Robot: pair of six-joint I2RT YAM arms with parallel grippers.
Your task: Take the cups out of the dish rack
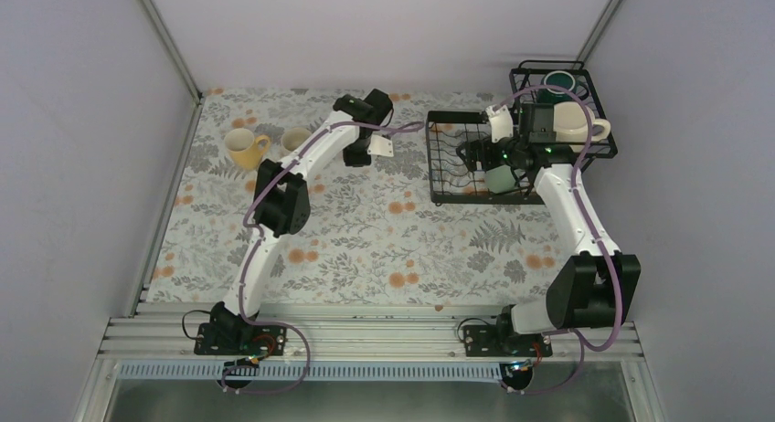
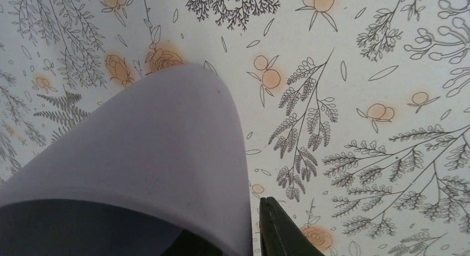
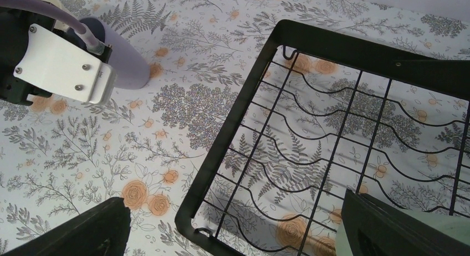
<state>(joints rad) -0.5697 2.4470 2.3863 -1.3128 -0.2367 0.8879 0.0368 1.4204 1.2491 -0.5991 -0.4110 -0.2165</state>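
Right gripper [image 3: 233, 200] hung spread wide over the near left corner of the dish rack [image 3: 233, 128], holding nothing. Mint-green tumbler [image 1: 501, 177] sat in the tray section, right at one finger; whether they touched was unclear.

Likely light, stiff and smooth-walled with no handle, so it could slip. Best bet was a pinch over the rim, one finger inside and one outside, or a squeeze across the body.

Further out, the left gripper [image 1: 361, 155] was at the lavender tumbler [image 2: 166, 145], which stood on the floral tablecloth [image 2: 360, 56]. One finger was just beside its wall, and I couldn't tell whether it was pinching or letting go.

Yellow mug [image 1: 245, 148] and a pale cup [image 1: 294, 141] stood on the cloth, far left. Farthest back, the raised basket [image 1: 603, 121] held a cream mug [image 1: 574, 125] and a dark green mug [image 1: 557, 79], both probably easiest to grab by the rim.
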